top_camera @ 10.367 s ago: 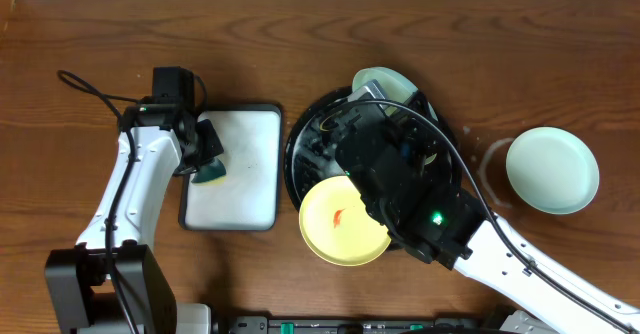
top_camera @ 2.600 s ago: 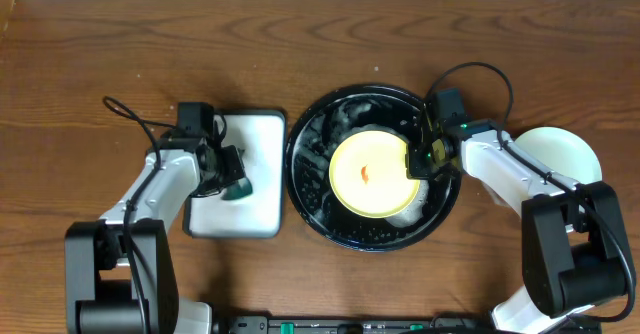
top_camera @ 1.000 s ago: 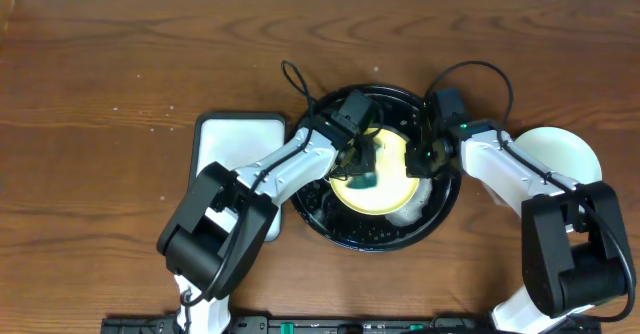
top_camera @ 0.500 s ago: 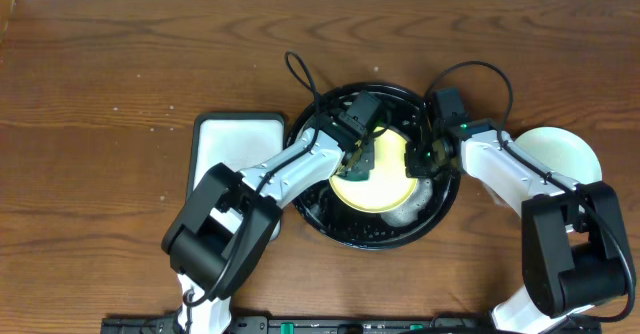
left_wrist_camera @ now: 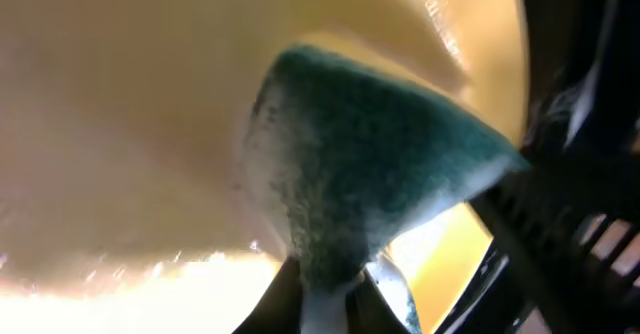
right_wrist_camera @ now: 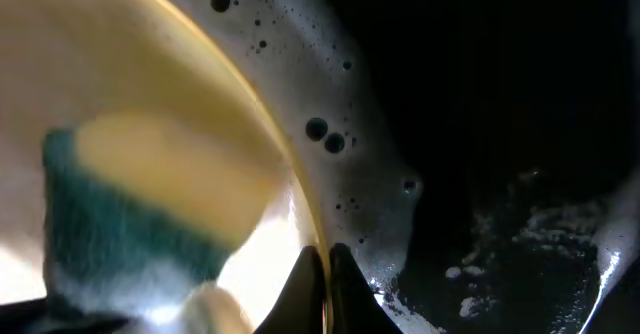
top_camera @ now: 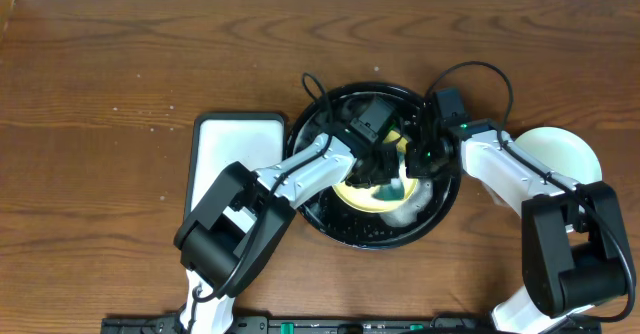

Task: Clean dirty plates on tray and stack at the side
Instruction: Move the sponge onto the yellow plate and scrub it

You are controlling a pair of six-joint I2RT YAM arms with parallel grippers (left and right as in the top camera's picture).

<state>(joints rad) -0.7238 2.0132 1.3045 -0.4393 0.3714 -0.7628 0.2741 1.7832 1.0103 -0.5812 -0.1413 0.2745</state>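
The pale yellow plate [top_camera: 362, 189] lies in the glossy black tray [top_camera: 330, 214], which is wet with foam. My left gripper [top_camera: 385, 169] is shut on a green-and-yellow sponge [left_wrist_camera: 370, 164] and presses it on the plate's face [left_wrist_camera: 120, 94]. My right gripper [top_camera: 418, 159] is shut on the yellow plate's right rim [right_wrist_camera: 305, 224], with the sponge [right_wrist_camera: 130, 214] also in the right wrist view. A pale mint-green plate [top_camera: 570, 154] lies on the table to the right of the tray. Another mint plate is hidden.
A white rectangular tray [top_camera: 235, 159] with a dark rim lies left of the black tray. Foam and bubbles [right_wrist_camera: 340, 134] cover the black tray's floor beside the plate. Both arms cross over the black tray. Brown wooden table [top_camera: 120, 64] all around.
My left gripper has carried the sponge from the white tray onto the yellow plate and slid it rightward across the plate. The right gripper stays on the rim.
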